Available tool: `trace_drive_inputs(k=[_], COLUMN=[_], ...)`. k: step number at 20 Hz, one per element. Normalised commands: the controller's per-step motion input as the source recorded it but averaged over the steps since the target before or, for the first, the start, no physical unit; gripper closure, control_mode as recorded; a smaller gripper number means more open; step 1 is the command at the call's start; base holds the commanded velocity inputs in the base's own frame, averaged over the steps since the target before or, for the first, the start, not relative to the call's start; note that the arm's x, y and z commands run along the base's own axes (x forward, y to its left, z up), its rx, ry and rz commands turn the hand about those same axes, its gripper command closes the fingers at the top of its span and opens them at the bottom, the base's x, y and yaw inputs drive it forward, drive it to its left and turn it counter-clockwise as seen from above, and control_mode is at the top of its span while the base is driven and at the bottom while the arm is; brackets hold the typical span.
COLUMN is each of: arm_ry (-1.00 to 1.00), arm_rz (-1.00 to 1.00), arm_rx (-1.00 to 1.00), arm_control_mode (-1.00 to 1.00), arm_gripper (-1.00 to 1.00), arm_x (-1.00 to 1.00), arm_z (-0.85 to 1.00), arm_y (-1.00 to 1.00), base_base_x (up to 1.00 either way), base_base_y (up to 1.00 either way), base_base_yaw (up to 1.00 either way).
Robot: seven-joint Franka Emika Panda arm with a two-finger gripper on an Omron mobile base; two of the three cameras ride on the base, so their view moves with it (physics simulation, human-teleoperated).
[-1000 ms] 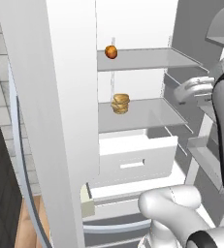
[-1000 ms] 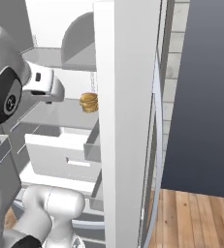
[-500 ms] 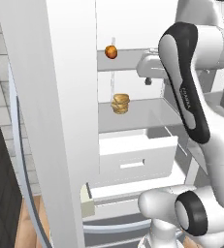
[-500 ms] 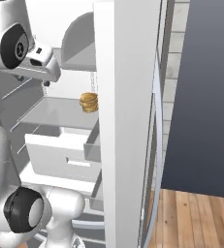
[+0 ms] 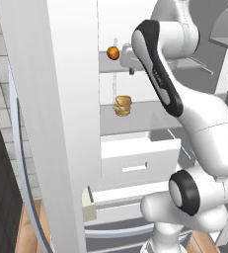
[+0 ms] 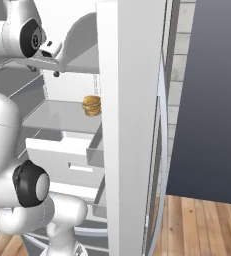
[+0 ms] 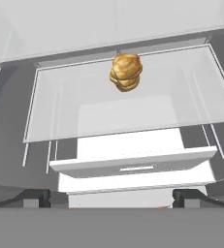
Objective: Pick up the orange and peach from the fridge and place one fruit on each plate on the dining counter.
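White shelves everywhere, since I've got the arm reaching into the fridge (image 5: 61, 123) right now. Using the burger-looking stack (image 5: 122, 105) as my landmark: it sits on the glass shelf (image 7: 74, 114) just above the pulled-out drawer (image 5: 135, 160). One shelf up from the stack and a touch to its left is a small round orange-red fruit (image 5: 113, 53); I honestly can't tell from here if it's the peach or the orange. My gripper (image 5: 130, 62) hangs on that upper level too, just right of the fruit and above the stack, not touching either. From the hand cam the two finger tips (image 7: 33, 197) sit wide apart with nothing between them, and the stack (image 7: 126, 72) is below and ahead.
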Motion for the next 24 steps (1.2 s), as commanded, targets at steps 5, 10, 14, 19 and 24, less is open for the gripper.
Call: trace_drive_inputs(k=[5,10,14,19,24], arm_ry=[-0.31,-0.28,-0.08,0.0,-0.11], arm_rz=[0.0,0.0,0.0,0.0,0.02], arm_rx=[0.0,0.0,0.0,0.0,-0.02], arm_control_mode=[-1.0,-1.0,-1.0,-1.0,-1.0], arm_gripper=[-1.0,-1.0,-1.0,-1.0,-1.0], arm_x=[0.53,0.27,0.41,0.34,0.06], arm_z=[0.0,0.0,0.01,0.11,0.09], arm_y=[0.0,0.01,0.09,0.13,0.02], base_base_x=[0.0,0.0,0.0,0.0,0.0], base_base_y=[0.0,0.0,0.0,0.0,0.0], base_base_yaw=[0.0,0.0,0.0,0.0,0.0])
